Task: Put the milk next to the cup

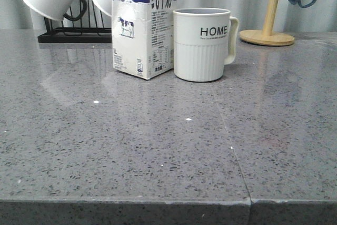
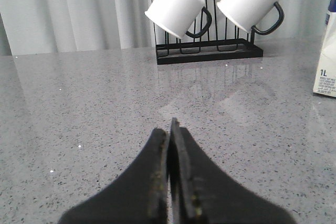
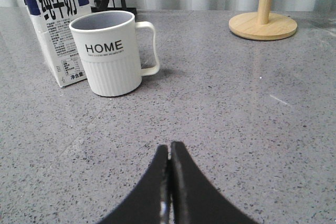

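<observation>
The milk (image 1: 142, 25) stands upright just beside the cup (image 1: 202, 45), ahead of both clenched, empty pairs of fingers (image 3: 169, 161); the right is nearer.

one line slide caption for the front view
Milk carton standing upright beside the ribbed HOME cup on a grey speckled table.

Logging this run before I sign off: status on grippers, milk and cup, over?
Left gripper shut, empty; right gripper shut, empty. Milk upright beside the cup, on its left in the front view. Nothing in the way.
</observation>
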Motion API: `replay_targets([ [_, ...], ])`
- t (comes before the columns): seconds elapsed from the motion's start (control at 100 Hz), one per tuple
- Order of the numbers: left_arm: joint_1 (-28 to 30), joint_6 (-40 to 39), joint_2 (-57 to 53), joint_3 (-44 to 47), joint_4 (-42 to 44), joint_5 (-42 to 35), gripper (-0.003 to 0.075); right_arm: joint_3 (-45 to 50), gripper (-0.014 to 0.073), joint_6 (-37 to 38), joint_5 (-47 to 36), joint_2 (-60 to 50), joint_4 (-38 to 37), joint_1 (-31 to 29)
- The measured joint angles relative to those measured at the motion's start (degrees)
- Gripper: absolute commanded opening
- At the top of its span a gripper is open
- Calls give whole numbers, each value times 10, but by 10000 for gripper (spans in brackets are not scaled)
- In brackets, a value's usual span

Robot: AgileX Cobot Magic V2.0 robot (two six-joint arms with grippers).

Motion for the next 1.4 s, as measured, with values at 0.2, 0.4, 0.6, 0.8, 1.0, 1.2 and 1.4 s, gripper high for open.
replay_targets([
  [0.2,0,0,0,0,0,0,-20,11,-67,0,-13,0,0,-31],
  [0.4,0,0,0,0,0,0,-20,66,-67,-7,-81,-1,0,-128],
  [0.6,0,0,0,0,0,0,-20,98,-67,-34,-105,-42,8,-196],
  [0.8,0,0,0,0,0,0,-20,98,-67,-94,-61,-93,56,-212],
  [1.0,0,0,0,0,0,1,-20,98,-67,-104,-25,-117,64,-212],
  [1.2,0,0,0,0,0,1,-20,98,-67,-104,-16,-118,64,-212],
  [1.4,0,0,0,0,0,1,-20,98,-67,-105,-17,-118,65,-212],
])
